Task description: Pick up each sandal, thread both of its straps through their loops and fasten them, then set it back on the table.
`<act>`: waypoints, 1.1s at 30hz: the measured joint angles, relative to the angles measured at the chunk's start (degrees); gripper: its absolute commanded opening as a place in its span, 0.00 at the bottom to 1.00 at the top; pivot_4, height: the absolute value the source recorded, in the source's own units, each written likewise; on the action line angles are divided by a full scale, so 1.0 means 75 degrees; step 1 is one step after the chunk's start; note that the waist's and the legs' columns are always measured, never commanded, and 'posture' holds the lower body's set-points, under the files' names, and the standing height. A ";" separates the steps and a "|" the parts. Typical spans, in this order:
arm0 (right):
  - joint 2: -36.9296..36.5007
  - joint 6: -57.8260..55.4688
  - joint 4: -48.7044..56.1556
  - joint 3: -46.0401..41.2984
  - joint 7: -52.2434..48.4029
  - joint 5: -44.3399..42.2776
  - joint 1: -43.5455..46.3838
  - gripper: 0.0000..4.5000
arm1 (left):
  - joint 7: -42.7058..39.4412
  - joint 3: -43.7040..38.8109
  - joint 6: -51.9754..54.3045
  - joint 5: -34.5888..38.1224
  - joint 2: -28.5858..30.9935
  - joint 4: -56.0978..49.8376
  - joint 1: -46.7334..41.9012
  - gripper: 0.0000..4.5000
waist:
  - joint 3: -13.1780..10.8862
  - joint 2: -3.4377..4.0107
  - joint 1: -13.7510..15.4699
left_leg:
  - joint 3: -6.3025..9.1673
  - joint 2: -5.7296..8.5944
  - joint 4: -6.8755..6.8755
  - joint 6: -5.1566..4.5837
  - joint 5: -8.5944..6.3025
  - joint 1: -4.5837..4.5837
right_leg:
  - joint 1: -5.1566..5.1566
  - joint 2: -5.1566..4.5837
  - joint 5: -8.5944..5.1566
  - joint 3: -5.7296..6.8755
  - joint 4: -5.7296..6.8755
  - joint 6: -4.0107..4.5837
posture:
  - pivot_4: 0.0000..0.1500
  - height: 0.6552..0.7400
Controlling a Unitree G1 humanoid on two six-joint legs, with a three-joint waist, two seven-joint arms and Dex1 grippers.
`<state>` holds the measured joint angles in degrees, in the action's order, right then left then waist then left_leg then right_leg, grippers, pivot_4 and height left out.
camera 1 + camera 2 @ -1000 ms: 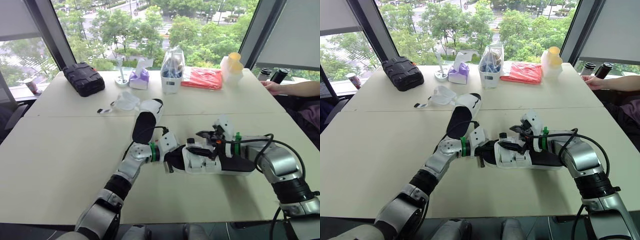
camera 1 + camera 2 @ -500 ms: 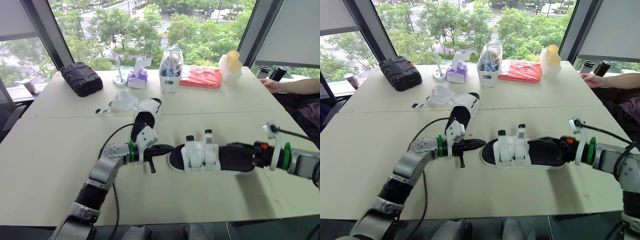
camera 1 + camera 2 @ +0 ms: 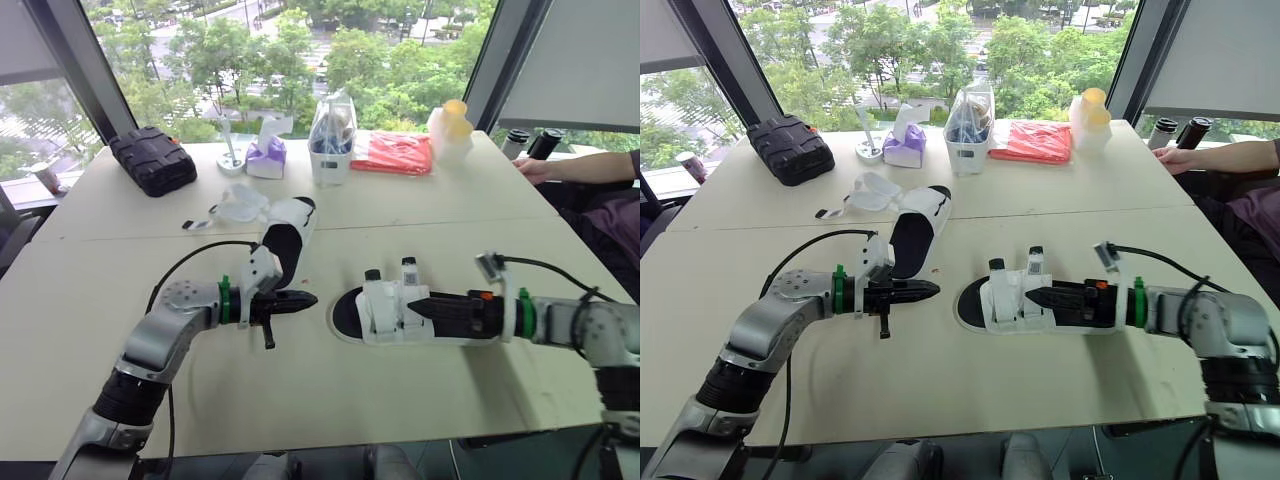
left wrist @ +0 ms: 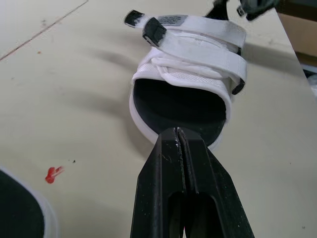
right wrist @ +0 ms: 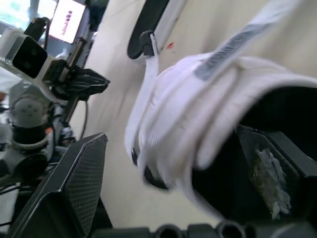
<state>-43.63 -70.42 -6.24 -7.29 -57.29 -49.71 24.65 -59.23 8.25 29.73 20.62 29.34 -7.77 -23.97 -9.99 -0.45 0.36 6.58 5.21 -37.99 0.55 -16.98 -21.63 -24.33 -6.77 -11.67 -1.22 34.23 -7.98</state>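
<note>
At worktop [image 3: 400,400] centre lay near sandal [image 3: 395,312], both straps [image 4: 203,42] seemingly fastened. Left hand [image 3: 308,298], at its nine o'clock, was shut, empty; right hand [image 3: 420,303] gaped over its heel, gripping nothing. Far sandal [image 3: 285,235], at ten o'clock, awaited fastening.

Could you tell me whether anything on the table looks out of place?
The far sandal lies with its straps undone and splayed across the table. On the near sandal, two strap tips stick up. A small red speck marks the table.
</note>
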 measured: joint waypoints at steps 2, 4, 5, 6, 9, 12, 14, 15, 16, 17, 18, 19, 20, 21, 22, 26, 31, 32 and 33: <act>0.0142 0.0004 -0.0127 0.0377 -0.0114 0.0123 0.0222 0.99 | 0.0108 0.0012 -0.0006 0.0000 -0.0065 -0.0024 0.0083 0.00 | -0.0001 0.0001 0.0021 | 0.0003 0.0000 0.0000 0.0000 0.0000 -0.0001 | -0.0001 0.0000 0.0000 0.0000 0.0000 0.0000 | 1.00 1.00; 0.0184 0.0004 -0.0160 0.0550 -0.0223 0.0167 0.0305 0.81 | 0.0156 0.0018 -0.0024 -0.0002 -0.0086 -0.0023 0.0160 0.00 | -0.0001 0.0001 0.0048 | 0.0005 0.0001 0.0000 0.0001 0.0000 -0.0003 | -0.0002 0.0000 0.0000 0.0001 0.0000 0.0000 | 1.00 1.00; 0.0222 -0.0002 -0.0159 0.0567 -0.0258 0.0166 0.0324 0.72 | 0.0198 0.0018 -0.0040 -0.0007 -0.0089 -0.0011 0.0176 0.00 | -0.0001 0.0001 0.0051 | 0.0005 0.0002 0.0000 0.0001 0.0000 -0.0005 | -0.0002 0.0000 0.0000 0.0001 -0.0001 0.0000 | 1.00 1.00; 0.0244 -0.0008 -0.0160 0.0572 -0.0287 0.0165 0.0330 0.60 | 0.0235 0.0018 -0.0067 -0.0014 -0.0092 -0.0003 0.0176 0.00 | -0.0001 0.0001 0.0051 | 0.0005 0.0002 0.0000 0.0001 0.0000 -0.0007 | -0.0003 -0.0001 0.0000 0.0001 -0.0002 0.0001 | 1.00 1.00; 0.0270 -0.0011 -0.0217 0.0569 -0.0295 0.0179 0.0333 0.26 | 0.0296 0.0018 -0.0230 -0.0043 -0.0145 0.0105 0.0171 0.00 | -0.0001 0.0001 0.0045 | 0.0004 0.0003 0.0000 0.0001 0.0000 -0.0006 | -0.0005 -0.0002 0.0001 0.0000 -0.0001 0.0001 | 1.00 1.00; 0.0376 -0.0048 -0.0223 0.0446 -0.0248 0.0127 0.0356 0.01 | 0.0313 0.0051 -0.0368 -0.0082 -0.0279 0.0225 0.0123 0.00 | -0.0001 0.0002 0.0043 | 0.0004 0.0002 0.0000 0.0001 0.0000 -0.0006 | -0.0007 -0.0002 0.0001 0.0000 0.0000 0.0001 | 1.00 1.00; 0.0599 -0.0079 -0.0172 0.0076 0.0108 0.0090 0.0333 0.01 | 0.0395 0.0104 -0.0561 -0.0173 -0.0458 0.0429 -0.0002 0.00 | -0.0001 0.0002 0.0044 | 0.0003 0.0002 0.0000 0.0005 0.0002 -0.0007 | -0.0007 -0.0002 0.0002 -0.0001 0.0000 0.0003 | 1.00 1.00; 0.0698 -0.0082 -0.0075 -0.0138 0.0300 0.0011 0.0305 0.01 | 0.0436 0.0139 -0.0613 -0.0194 -0.0529 0.0509 -0.0085 0.00 | -0.0002 0.0003 0.0048 | 0.0003 0.0003 0.0000 0.0006 0.0003 -0.0008 | -0.0010 -0.0002 0.0002 -0.0001 0.0001 0.0003 | 1.00 1.00; 0.0831 -0.0080 0.0012 -0.0384 0.0480 -0.0091 0.0302 0.01 | 0.0462 0.0141 -0.0695 -0.0196 -0.0589 0.0589 -0.0152 0.00 | -0.0002 0.0003 0.0042 | 0.0004 0.0002 0.0000 0.0006 0.0003 -0.0010 | -0.0013 -0.0002 0.0002 -0.0001 0.0001 0.0003 | 1.00 1.00; 0.1032 -0.0020 0.0112 -0.0699 0.0830 -0.0167 0.0317 0.01 | 0.0521 0.0125 -0.0747 -0.0188 -0.0673 0.0673 -0.0234 0.00 | -0.0002 0.0003 0.0035 | 0.0003 0.0002 0.0000 0.0006 0.0003 -0.0010 | -0.0015 -0.0002 0.0002 -0.0003 0.0002 0.0003 | 1.00 1.00; 0.1336 0.0196 0.0116 -0.1051 0.1349 -0.0145 0.0398 0.01 | 0.0618 0.0092 -0.0769 -0.0183 -0.0779 0.0797 -0.0344 0.00 | -0.0002 0.0002 0.0030 | 0.0002 0.0001 -0.0001 0.0006 0.0003 -0.0010 | -0.0015 -0.0001 0.0003 -0.0003 0.0004 0.0003 | 1.00 1.00; 0.1646 0.0507 -0.0008 -0.1453 0.2036 -0.0093 0.0584 0.01 | 0.0716 0.0022 -0.0814 -0.0179 -0.0915 0.0929 -0.0477 0.00 | -0.0003 0.0005 0.0034 | 0.0001 0.0005 -0.0002 0.0011 0.0006 -0.0016 | -0.0022 -0.0003 0.0007 -0.0006 0.0004 0.0007 | 1.00 1.00; 0.2001 0.0876 -0.0288 -0.1918 0.2885 -0.0035 0.0922 0.01 | 0.0806 -0.0018 -0.0888 -0.0188 -0.0985 0.1050 -0.0611 0.00 | -0.0005 0.0007 0.0031 | 0.0000 0.0006 -0.0001 0.0018 0.0010 -0.0019 | -0.0028 -0.0003 0.0012 -0.0010 0.0005 0.0011 | 1.00 1.00; 0.2269 0.1302 -0.0593 -0.2407 0.3743 0.0035 0.1296 0.01 | 0.0888 -0.0016 -0.0962 -0.0218 -0.1010 0.1179 -0.0747 0.00 | -0.0006 0.0009 0.0039 | 0.0000 0.0008 -0.0001 0.0027 0.0015 -0.0023 | -0.0032 -0.0002 0.0018 -0.0011 0.0005 0.0009 | 1.00 1.00; 0.2465 0.1794 -0.0884 -0.2992 0.4681 0.0152 0.1719 0.01 | 0.0953 -0.0015 -0.1093 -0.0304 -0.1012 0.1329 -0.0852 0.00 | -0.0007 0.0016 0.0043 | 0.0001 0.0009 0.0000 0.0034 0.0020 -0.0027 | -0.0039 -0.0002 0.0021 -0.0011 0.0006 0.0012 | 1.00 1.00; 0.2848 0.3277 -0.1300 -0.4144 0.6901 0.0453 0.2719 0.01 | 0.1118 -0.0123 -0.1275 -0.0483 -0.1007 0.1990 -0.0895 0.00 | -0.0006 0.0020 0.0030 | 0.0001 0.0006 0.0011 0.0071 0.0042 -0.0041 | -0.0051 0.0006 0.0019 -0.0009 0.0004 0.0015 | 1.00 1.00; 0.3569 0.5578 -0.2898 -0.4321 0.8404 0.1438 0.3400 0.01 | 0.1208 -0.0122 -0.1482 -0.0511 -0.1260 0.2326 -0.1224 0.00 | -0.0014 0.0035 -0.0160 | -0.0009 0.0007 0.0007 0.0072 0.0044 -0.0078 | -0.0092 0.0002 0.0020 -0.0017 0.0015 0.0014 | 1.00 1.00; 0.3702 0.6030 -0.3142 -0.4319 0.8433 0.1530 0.3491 0.01 | 0.1222 -0.0121 -0.1512 -0.0518 -0.1282 0.2388 -0.1272 0.00 | -0.0021 0.0048 -0.0193 | -0.0017 0.0007 0.0007 0.0073 0.0046 -0.0086 | -0.0107 0.0002 0.0021 -0.0026 0.0022 0.0014 | 1.00 1.00; 0.3791 0.6390 -0.3361 -0.4319 0.8463 0.1601 0.3612 0.01 | 0.1227 -0.0117 -0.1530 -0.0523 -0.1294 0.2410 -0.1284 0.00 | -0.0026 0.0056 -0.0224 | -0.0028 0.0007 0.0007 0.0073 0.0046 -0.0093 | -0.0125 0.0002 0.0021 -0.0036 0.0034 0.0014 | 1.00 1.00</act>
<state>-15.20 -22.50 -31.45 -39.68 6.19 -37.71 51.74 -50.03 7.38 18.25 16.70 19.63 10.31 -33.61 -10.19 -0.03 -1.32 6.37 5.26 -37.94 1.10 -16.63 -22.33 -25.27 -6.75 -11.52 -1.49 34.48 -7.88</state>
